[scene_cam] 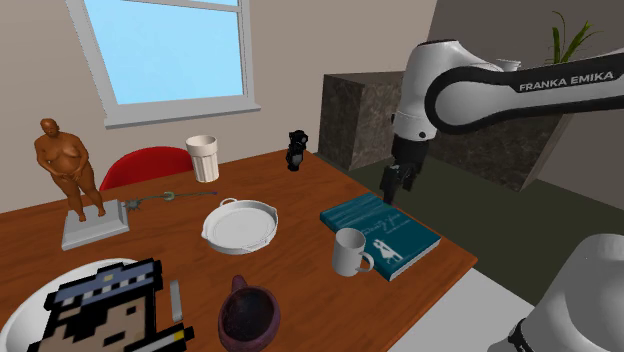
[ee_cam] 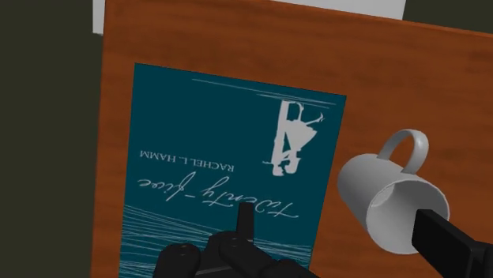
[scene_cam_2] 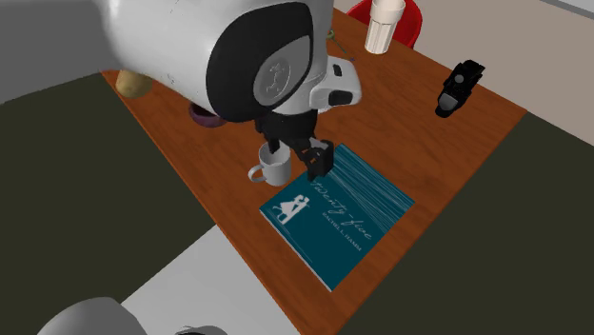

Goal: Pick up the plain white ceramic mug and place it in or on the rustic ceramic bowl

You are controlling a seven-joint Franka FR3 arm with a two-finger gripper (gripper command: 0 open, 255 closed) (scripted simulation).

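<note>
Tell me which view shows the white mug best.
The shoulder view: the white mug stands whole, handle visible, beside the teal book. Second exterior view: the gripper partly hides it. Wrist view: one finger overlaps its rim.

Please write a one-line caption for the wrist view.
Open gripper above a teal book, white mug beside the book.

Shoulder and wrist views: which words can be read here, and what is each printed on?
"FRANKA EMIKA": on the white arm.
"RACHEL L. HAMM": on the teal book, upside down in the wrist view.
"Twenty-five": the book's script title, read with some doubt.
</note>
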